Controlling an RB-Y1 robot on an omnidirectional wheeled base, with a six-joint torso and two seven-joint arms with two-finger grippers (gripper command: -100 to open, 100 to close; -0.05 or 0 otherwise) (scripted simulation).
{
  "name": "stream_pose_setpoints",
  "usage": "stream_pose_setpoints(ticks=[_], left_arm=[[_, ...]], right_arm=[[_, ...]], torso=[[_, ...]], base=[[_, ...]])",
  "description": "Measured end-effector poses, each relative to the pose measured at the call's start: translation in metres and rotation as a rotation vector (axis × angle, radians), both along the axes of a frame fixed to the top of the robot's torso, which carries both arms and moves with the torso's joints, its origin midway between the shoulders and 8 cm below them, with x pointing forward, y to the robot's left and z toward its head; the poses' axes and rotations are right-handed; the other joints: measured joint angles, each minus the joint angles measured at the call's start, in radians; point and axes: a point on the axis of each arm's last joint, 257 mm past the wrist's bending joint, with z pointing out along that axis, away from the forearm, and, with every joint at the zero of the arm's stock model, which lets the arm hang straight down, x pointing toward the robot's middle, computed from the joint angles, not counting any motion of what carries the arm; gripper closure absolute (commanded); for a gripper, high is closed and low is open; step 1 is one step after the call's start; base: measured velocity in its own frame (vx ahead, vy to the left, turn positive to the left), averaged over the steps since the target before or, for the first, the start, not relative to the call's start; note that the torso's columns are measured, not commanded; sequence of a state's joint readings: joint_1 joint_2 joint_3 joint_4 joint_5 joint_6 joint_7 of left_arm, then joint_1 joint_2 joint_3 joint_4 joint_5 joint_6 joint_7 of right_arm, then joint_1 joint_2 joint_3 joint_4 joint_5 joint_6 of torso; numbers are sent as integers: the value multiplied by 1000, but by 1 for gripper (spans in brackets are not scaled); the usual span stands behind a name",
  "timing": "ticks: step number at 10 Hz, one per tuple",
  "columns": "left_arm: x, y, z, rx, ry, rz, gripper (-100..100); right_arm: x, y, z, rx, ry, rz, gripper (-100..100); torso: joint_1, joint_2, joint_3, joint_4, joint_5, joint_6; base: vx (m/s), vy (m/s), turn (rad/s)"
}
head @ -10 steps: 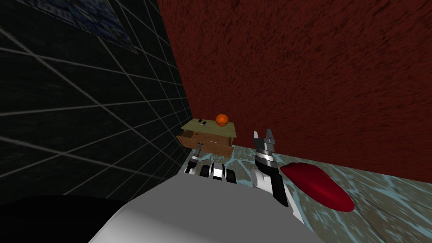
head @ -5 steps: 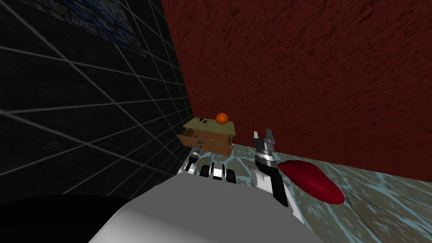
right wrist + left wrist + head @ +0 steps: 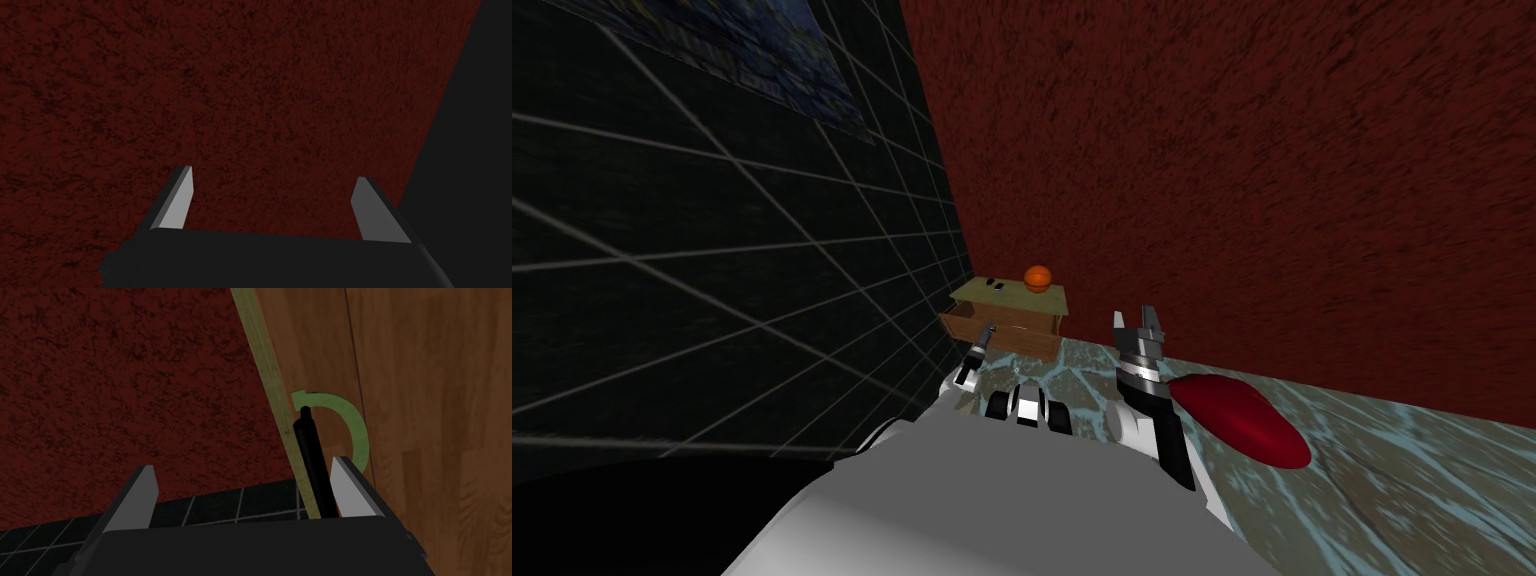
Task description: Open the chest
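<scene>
Against the corner of the tiled wall (image 3: 712, 300) and the red wall (image 3: 1262, 180) stands the wooden chest (image 3: 1012, 298), drawer (image 3: 1002, 335) partly out, orange ball (image 3: 1038, 280) on top. My left pincer (image 3: 240, 463) is at the drawer front, fingers (image 3: 137, 498) wide apart, gripping nothing; the black handle bar (image 3: 312, 463) lies between them, just beside one finger. Right pincer (image 3: 275, 173): raised, open, empty.

Head far, left wrist near chest (image 3: 1007, 318)
</scene>
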State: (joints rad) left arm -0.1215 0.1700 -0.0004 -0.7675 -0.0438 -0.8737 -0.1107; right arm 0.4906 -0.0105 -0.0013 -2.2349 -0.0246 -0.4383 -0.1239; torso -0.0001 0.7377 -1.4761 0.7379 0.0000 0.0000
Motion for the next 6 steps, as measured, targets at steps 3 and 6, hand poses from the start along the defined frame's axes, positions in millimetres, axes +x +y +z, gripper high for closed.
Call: stream_pose_setpoints(ticks=[3,6], left_arm=[[13,2,5,0,14,4,-100],[12,2,2,-1,21,5,0]], right_arm=[[0,0,0,0,0,0,0],[0,0,0,0,0,0,0]], torso=[[-2,2,1,3,-2,1],[-1,0,0,1,-1,1]], base=[[-37,-2,4],[-2,0,2]])
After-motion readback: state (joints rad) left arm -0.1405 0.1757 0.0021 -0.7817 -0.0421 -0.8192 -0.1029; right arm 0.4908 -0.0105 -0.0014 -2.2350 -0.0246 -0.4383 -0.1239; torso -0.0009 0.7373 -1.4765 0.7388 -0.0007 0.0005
